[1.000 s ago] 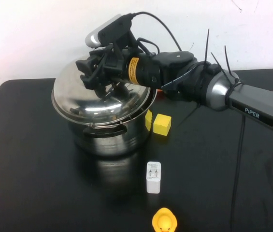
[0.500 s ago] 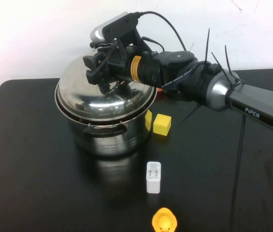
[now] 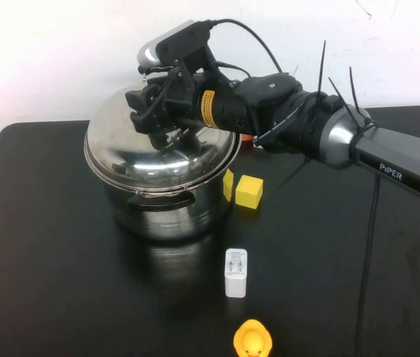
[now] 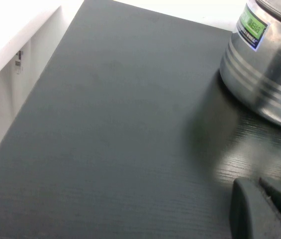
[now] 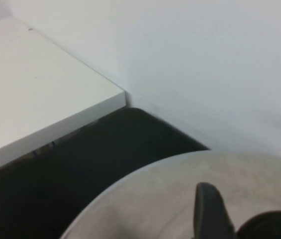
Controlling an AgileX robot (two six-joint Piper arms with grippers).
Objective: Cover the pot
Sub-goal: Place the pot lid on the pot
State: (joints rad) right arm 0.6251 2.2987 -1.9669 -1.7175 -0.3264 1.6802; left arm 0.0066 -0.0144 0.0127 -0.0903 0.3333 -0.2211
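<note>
The steel pot (image 3: pixel 169 208) stands at the middle left of the black table. Its domed steel lid (image 3: pixel 157 152) lies level on the pot's rim. My right gripper (image 3: pixel 154 119) is over the lid's centre, shut on the lid's black knob (image 5: pixel 272 226). One of its fingers (image 5: pixel 207 209) shows against the lid (image 5: pixel 155 209) in the right wrist view. My left gripper (image 4: pixel 259 191) is shut and empty, low over the table well in front of the pot. It is out of the high view.
A yellow block (image 3: pixel 249 191) lies just right of the pot. A white charger (image 3: pixel 236 272) and a yellow duck (image 3: pixel 253 341) lie nearer the front edge. A white shelf (image 5: pixel 31 99) adjoins the table's far left corner.
The lid was tilted over the pot a second ago. It has come down level onto the rim, with the right gripper still on its knob.
</note>
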